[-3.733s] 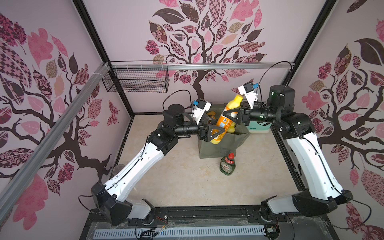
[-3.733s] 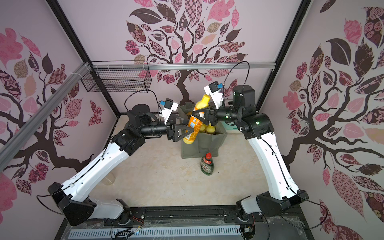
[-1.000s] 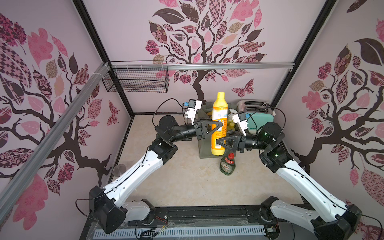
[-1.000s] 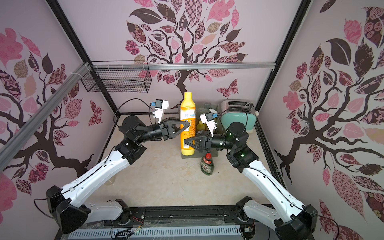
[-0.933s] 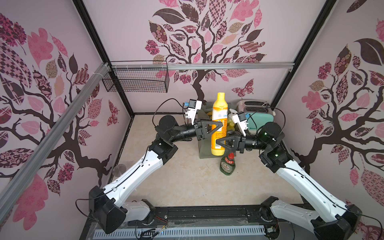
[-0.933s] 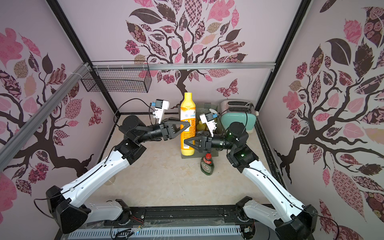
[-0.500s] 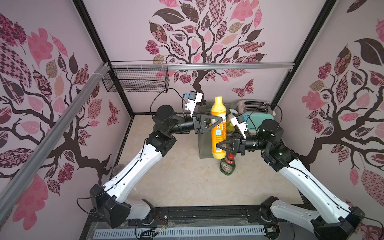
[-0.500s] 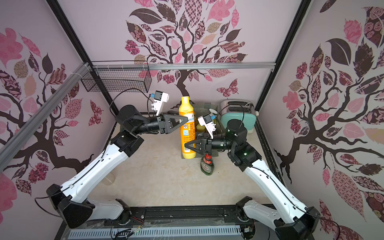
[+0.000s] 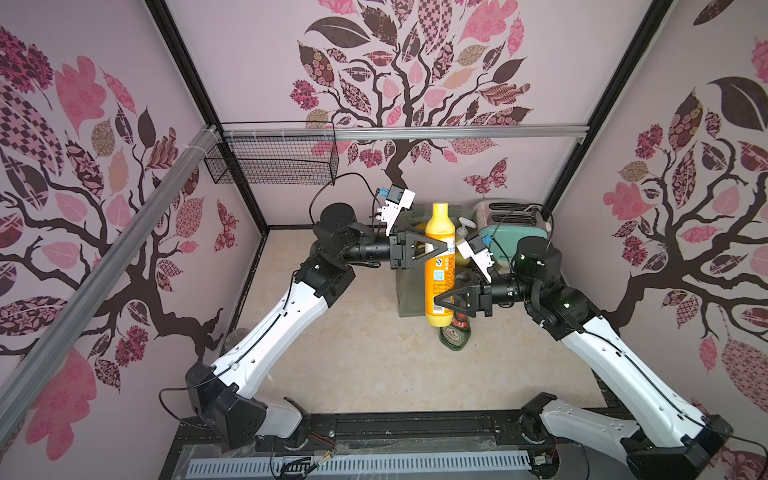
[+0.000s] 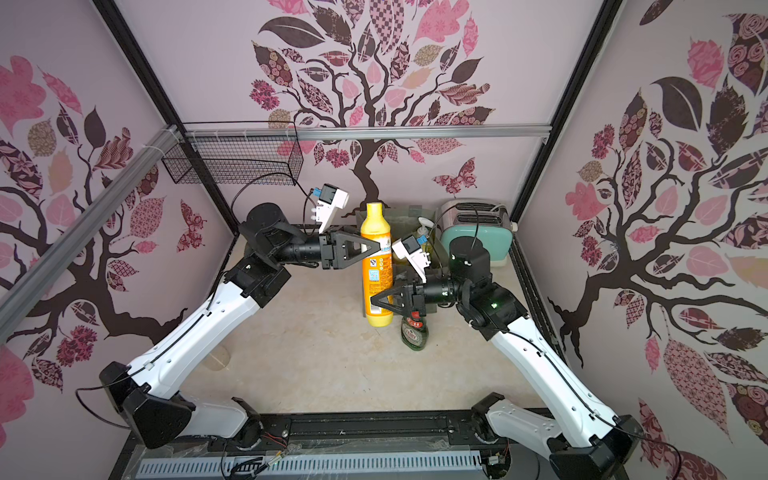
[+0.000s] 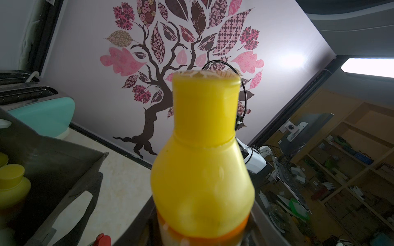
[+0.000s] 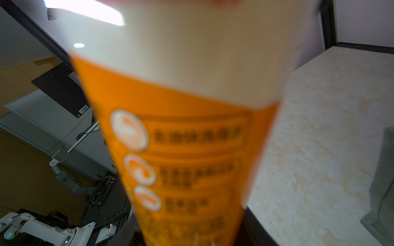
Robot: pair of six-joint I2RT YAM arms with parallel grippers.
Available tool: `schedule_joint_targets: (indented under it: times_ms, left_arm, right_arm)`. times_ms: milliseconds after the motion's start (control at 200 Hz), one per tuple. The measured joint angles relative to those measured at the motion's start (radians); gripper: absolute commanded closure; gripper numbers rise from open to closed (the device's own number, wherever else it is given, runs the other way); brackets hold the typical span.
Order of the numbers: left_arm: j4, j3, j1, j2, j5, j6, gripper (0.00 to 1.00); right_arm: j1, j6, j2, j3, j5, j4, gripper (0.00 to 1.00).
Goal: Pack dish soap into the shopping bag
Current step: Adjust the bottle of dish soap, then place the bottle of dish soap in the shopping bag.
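In both top views, find the bottle (image 9: 439, 270) upright, cap up, long axis vertical, just in front of the bag (image 9: 409, 291) on the robot's side. See it held well above the table, not standing on it. Note the left gripper (image 9: 440, 248) high at the shoulder, jaws to either side. Note the right gripper (image 9: 440, 299) low on the body, reaching in from the opposite side, jaws likewise straddling. See a green Fairy (image 9: 453, 336) on the table below the bottle's base.

In the left wrist view, look along the bottle (image 11: 202, 170) from the shoulder toward the cap. Jaws pressed against both sides, so read as clamped. Spot the bag (image 11: 53, 161) just beside, mouth open, with yellow caps (image 11: 10, 176) already inside.

In the right wrist view, meet the blurred label of the bottle (image 12: 181, 138) filling the middle of the frame. Cannot tell whether gripping or merely flanking. Catch a corner of the bag (image 12: 383, 181) at the edge.

Judge the coming move to turn on one relation: bag mouth behind the bottle, away from the arms' bases. Expect a lift along the vertical axis, then a carry back over the rim. Favour the left gripper for that, as higher on the bottle and nearer the mouth.
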Motion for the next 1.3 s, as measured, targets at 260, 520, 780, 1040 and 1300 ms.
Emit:
schedule_joint_targets:
  times_ms: [260, 520, 780, 1040, 1300]
  left_arm:
    - [-0.066, -0.01, -0.006, -0.01, -0.14, 0.118, 1.0]
    - [-0.014, -0.033, -0.014, -0.024, -0.28, 0.167, 1.0]
    - [0.116, -0.016, -0.083, 0.032, -0.423, 0.248, 1.0]
    - [0.207, 0.038, -0.14, 0.223, -0.515, 0.341, 1.0]
    - [0.233, 0.042, -0.136, 0.33, -0.615, 0.427, 1.0]
  right_arm:
    - [-0.293, 0.014, -0.042, 0.062, 0.101, -0.137, 0.12]
    - [-0.504, -0.064, -0.038, 0.09, 0.374, -0.241, 0.06]
    - [-0.504, -0.101, 0.047, 0.031, 0.612, -0.243, 0.19]
    - [-0.504, -0.101, 0.093, -0.034, 0.639, -0.219, 0.52]
    - [-0.504, -0.108, 0.095, -0.039, 0.59, -0.196, 0.9]
